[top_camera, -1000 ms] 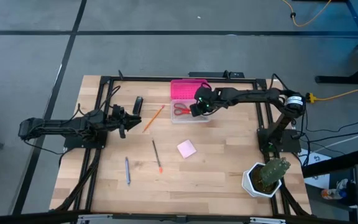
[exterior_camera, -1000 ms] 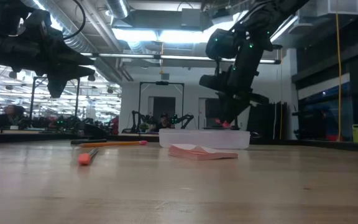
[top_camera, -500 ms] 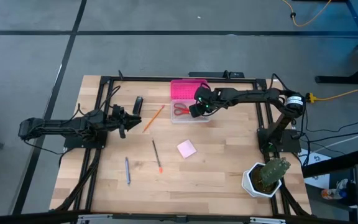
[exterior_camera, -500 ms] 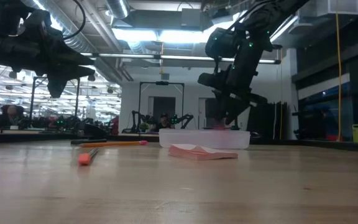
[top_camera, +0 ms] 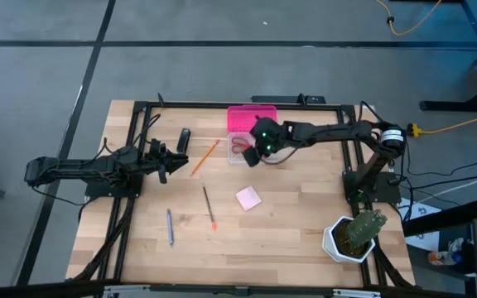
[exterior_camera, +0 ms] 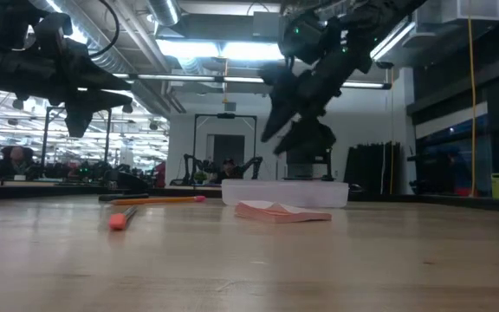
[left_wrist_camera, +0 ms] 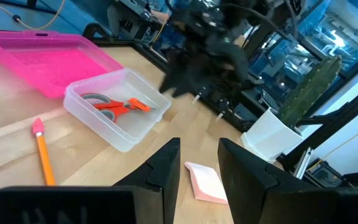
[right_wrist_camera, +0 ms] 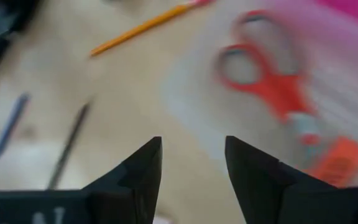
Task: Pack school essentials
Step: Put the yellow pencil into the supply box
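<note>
The red-handled scissors [right_wrist_camera: 272, 81] and a small orange-red piece [right_wrist_camera: 337, 158] lie in the clear box [top_camera: 259, 156]. My right gripper [right_wrist_camera: 191, 155] is open and hovers above the middle of the box's near side, holding nothing. The orange pencil [top_camera: 204, 157], black oblong item [top_camera: 184, 138], orange-tipped pen [top_camera: 209, 207], blue pen [top_camera: 170, 226] and pink notepad [top_camera: 248, 198] lie flat on the table. My left gripper [top_camera: 166, 159] waits, open, to the left of the pencil.
The pink lid [top_camera: 251, 118] lies just beyond the box on its far side. A cactus in a white pot [top_camera: 356, 233] stands near the table's right near corner. Bare wood lies between the notepad and the cactus. A black frame [top_camera: 139, 124] runs around the table.
My right gripper has risen from the box, tipped, and swung toward the table's left, from over the box's right part to over the middle of its near side. A small reddish piece seen at its fingertips a second ago is no longer there.
</note>
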